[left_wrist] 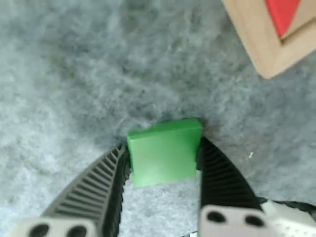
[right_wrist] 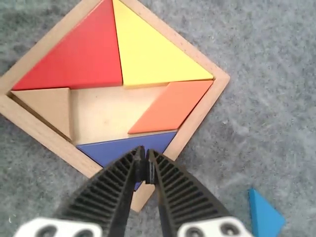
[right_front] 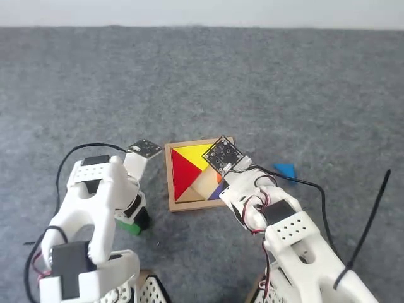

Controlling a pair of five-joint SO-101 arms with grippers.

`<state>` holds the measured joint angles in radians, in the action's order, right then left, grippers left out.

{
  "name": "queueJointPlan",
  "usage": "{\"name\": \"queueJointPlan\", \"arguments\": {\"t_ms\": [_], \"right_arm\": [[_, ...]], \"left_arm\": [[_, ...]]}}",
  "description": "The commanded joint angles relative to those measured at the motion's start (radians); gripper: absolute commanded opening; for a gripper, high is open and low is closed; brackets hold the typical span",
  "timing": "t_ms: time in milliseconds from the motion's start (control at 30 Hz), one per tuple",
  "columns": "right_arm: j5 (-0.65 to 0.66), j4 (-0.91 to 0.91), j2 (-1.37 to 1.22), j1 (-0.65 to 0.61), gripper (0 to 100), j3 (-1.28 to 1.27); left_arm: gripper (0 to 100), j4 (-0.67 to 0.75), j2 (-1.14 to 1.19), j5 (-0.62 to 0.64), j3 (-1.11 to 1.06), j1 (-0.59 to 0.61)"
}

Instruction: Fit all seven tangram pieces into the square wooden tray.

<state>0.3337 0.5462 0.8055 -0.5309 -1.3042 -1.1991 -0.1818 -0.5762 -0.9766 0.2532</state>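
Observation:
The square wooden tray (right_front: 169,183) lies between the arms. It holds a red triangle (right_wrist: 79,54), a yellow triangle (right_wrist: 148,54), an orange parallelogram (right_wrist: 173,106), a wood-coloured triangle (right_wrist: 49,106) and a dark blue triangle (right_wrist: 118,148). A square patch of tray floor in the middle is bare. My right gripper (right_wrist: 144,163) is shut with nothing in it, its tips over the dark blue triangle by the tray rim (right_wrist: 200,109). My left gripper (left_wrist: 163,145) is closing on the green square (left_wrist: 164,152), which rests on the carpet left of the tray (left_wrist: 256,39). The green square (right_front: 128,226) peeks out under the left arm.
A light blue triangle (right_front: 285,170) lies on the grey carpet to the right of the tray, beside the right arm; the same light blue triangle (right_wrist: 264,217) shows in the right wrist view. Cables trail from both arms. Open carpet stretches behind the tray.

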Motion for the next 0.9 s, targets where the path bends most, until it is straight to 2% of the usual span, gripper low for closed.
{"name": "queueJointPlan", "arguments": {"t_ms": [0, 233, 500, 767, 867], "right_arm": [[-0.006, -0.025, -0.001, 0.018, 0.9, 0.052], [-0.006, -0.025, -0.001, 0.018, 0.9, 0.052], [-0.006, -0.025, -0.001, 0.018, 0.9, 0.054], [-0.006, -0.024, -0.001, 0.019, 0.9, 0.060], [-0.006, -0.024, -0.001, 0.019, 0.9, 0.060]], "left_arm": [[9, 0.046, 0.009, 0.014, 0.033, 0.002], [8, 0.086, 0.008, 0.023, 0.085, 0.009], [8, 0.178, 0.009, 0.215, 0.191, 0.002], [8, 0.173, 0.009, 0.261, 0.239, 0.005], [9, 0.117, 0.009, 0.255, 0.257, 0.002]]}}
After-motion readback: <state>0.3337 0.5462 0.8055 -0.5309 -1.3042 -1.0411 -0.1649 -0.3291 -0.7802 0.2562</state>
